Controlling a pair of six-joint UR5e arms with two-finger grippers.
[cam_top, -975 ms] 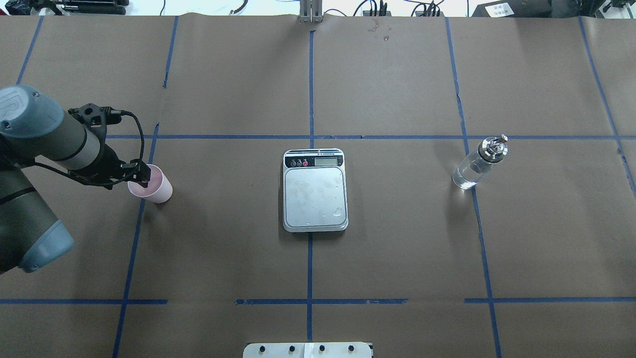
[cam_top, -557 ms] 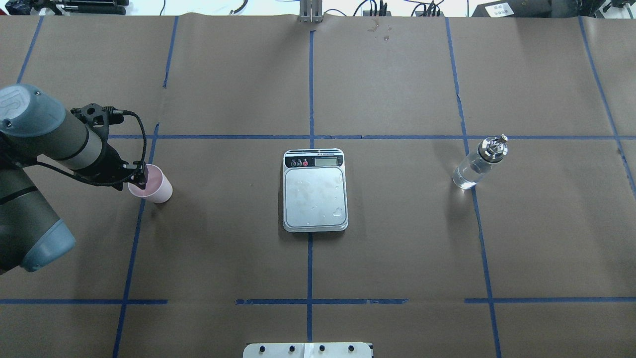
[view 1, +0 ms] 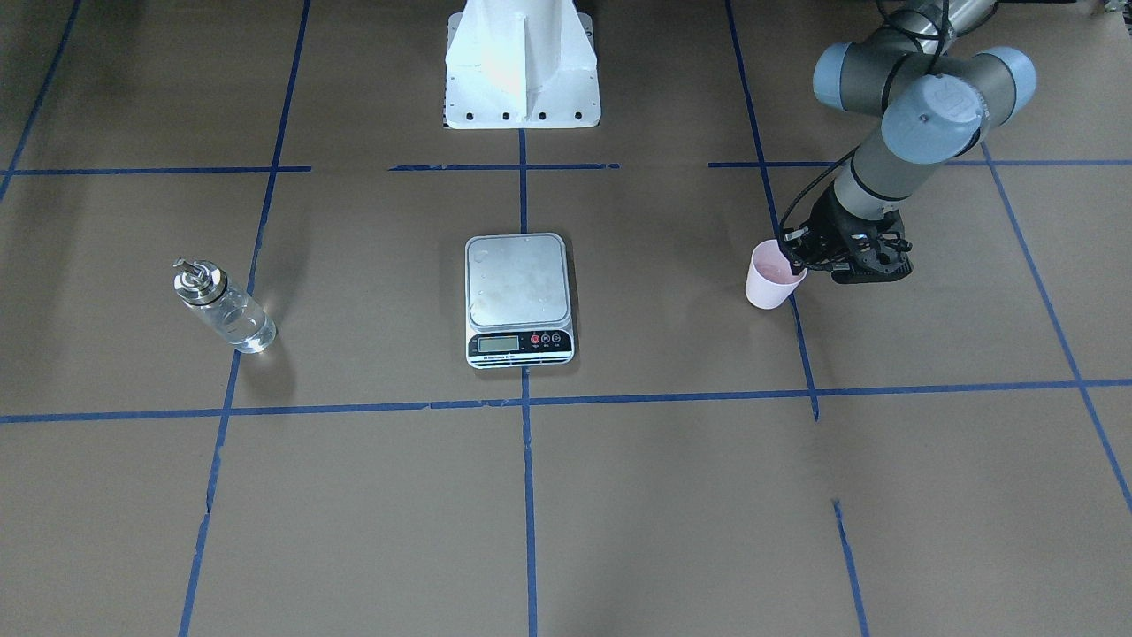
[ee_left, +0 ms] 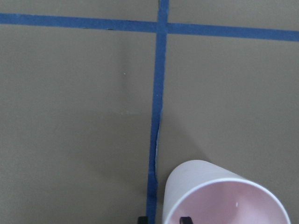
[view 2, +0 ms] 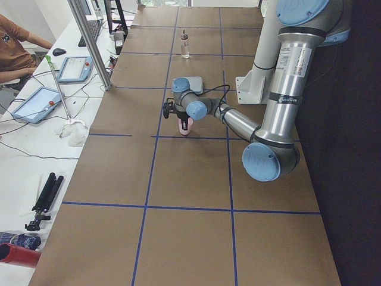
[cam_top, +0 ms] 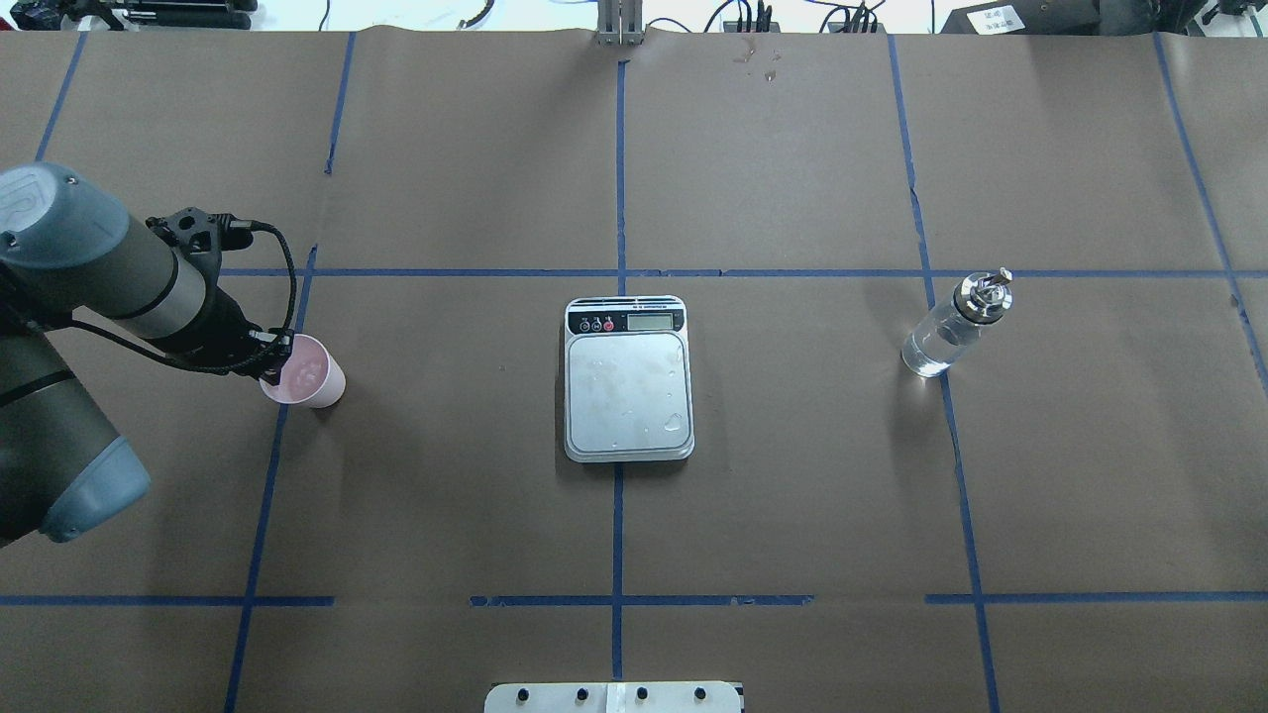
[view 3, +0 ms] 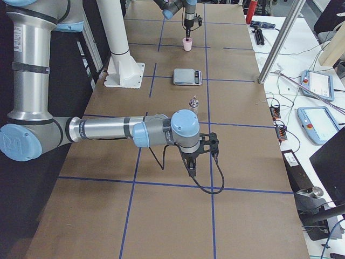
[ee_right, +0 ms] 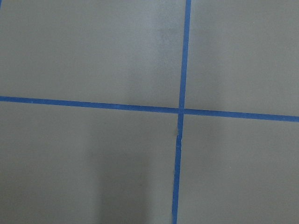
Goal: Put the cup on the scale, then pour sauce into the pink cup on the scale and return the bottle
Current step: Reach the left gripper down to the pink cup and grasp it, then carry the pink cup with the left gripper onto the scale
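The left gripper (ee_left: 164,219) is down at the rim of the cup (cam_top: 309,374). Its fingers (ee_left: 185,219) are nearly closed, one tip inside the cup and one outside, straddling the wall. The wrist view shows a sliver of space on each side of the wall.

The cup stands upright on the brown paper on the robot's left side, just beside a blue tape line (ee_left: 156,116). It is pale pink, matte and tapered, and its inside shows only pink wall and a tiny pale speck.

The scale (cam_top: 627,391) lies well apart from the cup at the table's middle, with brown paper between them. Its silver platform carries a few droplets and smears. Its display (cam_top: 651,321) and buttons are on the strip facing away from the robot (toward the operators' side).

The bottle (cam_top: 941,335) stands upright well beyond the scale, on the robot's right side. It is clear glass with a shiny metal spout cap. The sauce (cam_top: 929,355) shows through the glass as colourless liquid, though its level is hard to read.

The right gripper (view 3: 192,168) hangs over paper near a tape crossing, apart from the bottle. Whether its fingers are apart or together cannot be told.
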